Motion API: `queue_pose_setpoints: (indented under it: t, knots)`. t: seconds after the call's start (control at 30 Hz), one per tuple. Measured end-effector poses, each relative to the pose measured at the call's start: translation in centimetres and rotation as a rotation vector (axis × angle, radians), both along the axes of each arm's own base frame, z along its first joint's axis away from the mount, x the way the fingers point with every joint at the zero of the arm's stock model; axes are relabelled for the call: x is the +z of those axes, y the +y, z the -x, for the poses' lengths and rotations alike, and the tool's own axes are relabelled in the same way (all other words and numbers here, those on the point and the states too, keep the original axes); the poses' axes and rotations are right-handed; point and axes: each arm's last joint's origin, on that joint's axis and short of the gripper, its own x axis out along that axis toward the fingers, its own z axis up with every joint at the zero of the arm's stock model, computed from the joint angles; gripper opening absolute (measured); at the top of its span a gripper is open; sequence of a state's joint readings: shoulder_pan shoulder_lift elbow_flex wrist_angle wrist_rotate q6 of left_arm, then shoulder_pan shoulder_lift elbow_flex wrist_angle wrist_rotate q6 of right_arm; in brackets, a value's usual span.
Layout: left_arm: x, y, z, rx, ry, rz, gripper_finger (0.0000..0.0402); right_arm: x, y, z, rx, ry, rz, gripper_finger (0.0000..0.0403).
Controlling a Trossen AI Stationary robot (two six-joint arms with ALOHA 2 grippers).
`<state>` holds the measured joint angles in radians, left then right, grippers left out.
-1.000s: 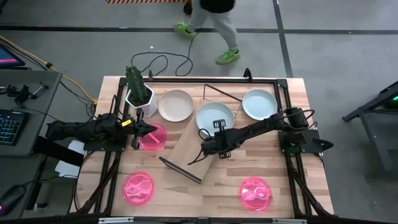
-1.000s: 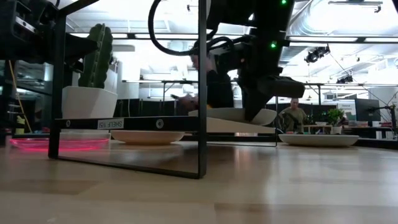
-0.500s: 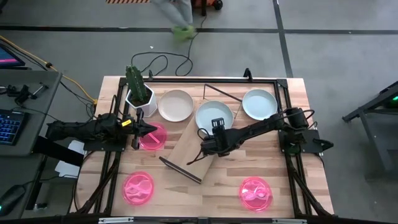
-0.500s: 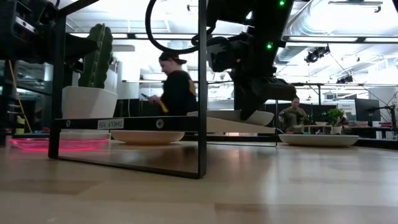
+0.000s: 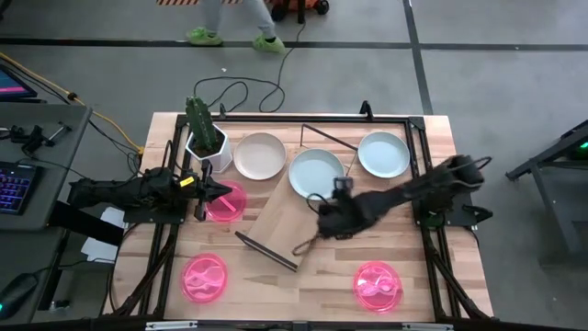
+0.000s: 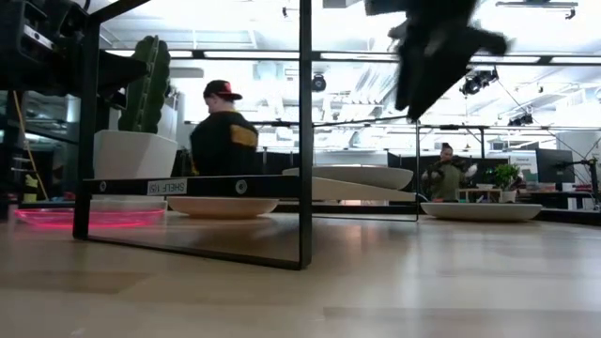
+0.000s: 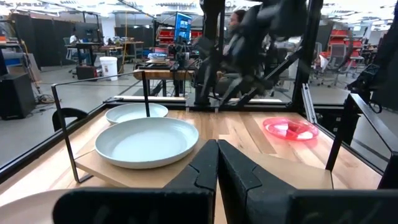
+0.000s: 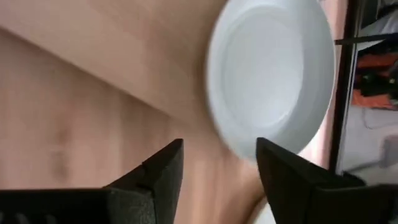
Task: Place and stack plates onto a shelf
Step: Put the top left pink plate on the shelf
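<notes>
I see one pale plate (image 5: pixel 316 171) resting on the shelf (image 5: pixel 287 223) at frame centre, ready for stacking. My right gripper (image 5: pixel 333 221), jaws apart and empty, hovers beside it; left gripper (image 5: pixel 209 191), jaws closed, waits at left.

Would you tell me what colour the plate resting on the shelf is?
Pale bluish-white; the plate on the shelf shows best in the high view.

My overhead camera looks straight down on the whole counter (image 5: pixel 276 285). My low camera sits at counter height, facing the room. Each wrist camera looks close past its own jaws; all four share the pale plate (image 5: pixel 317 172) on the shelf (image 5: pixel 285 225).
</notes>
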<state>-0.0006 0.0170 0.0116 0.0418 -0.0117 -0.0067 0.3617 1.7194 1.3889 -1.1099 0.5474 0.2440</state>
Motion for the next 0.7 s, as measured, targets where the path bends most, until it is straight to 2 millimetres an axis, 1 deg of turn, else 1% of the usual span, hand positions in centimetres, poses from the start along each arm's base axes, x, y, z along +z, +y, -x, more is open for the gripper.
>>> queue_pose_setpoints:
  t: [0.07, 0.13, 0.23, 0.33, 0.4, 0.47, 0.57, 0.7]
  knots:
    - [0.0, 0.0, 0.0, 0.0, 0.001, 0.0, 0.0001, 0.4, 1.6, 2.4, 0.003, -0.09, -0.015, 0.0178]
    - [0.0, 0.0, 0.0, 0.001, -0.001, 0.0, 0.0001, 0.2, 2.9, 5.1, -0.003, -0.194, -0.033, 0.0175]
    - [0.0, 0.0, 0.0, 0.001, 0.0, 0.0, 0.0001, -0.9, 3.9, 9.0, -0.037, -0.358, -0.068, 0.0169]
    - [0.0, 0.0, 0.0, 0.001, 0.0, 0.0, 0.0001, -2.1, 4.2, 11.7, -0.079, -0.554, -0.138, 0.0164]
    - [0.0, 0.0, 0.0, 0.001, 0.0, 0.0, 0.0001, -2.7, 4.2, 12.5, -0.095, -0.683, -0.191, 0.0161]
    - [0.0, 0.0, 0.0, 0.001, 0.0, 0.0, 0.0001, -3.1, 4.0, 12.6, -0.095, -0.791, -0.225, 0.0158]
    - [0.0, 0.0, 0.0, 0.001, -0.001, 0.0, 0.0001, -3.2, 3.5, 11.9, -0.057, -0.904, -0.245, 0.0158]
    - [0.0, 0.0, 0.0, 0.001, 0.0, 0.0, 0.0001, -3.1, 2.4, 10.8, 0.026, -0.957, -0.225, 0.0158]
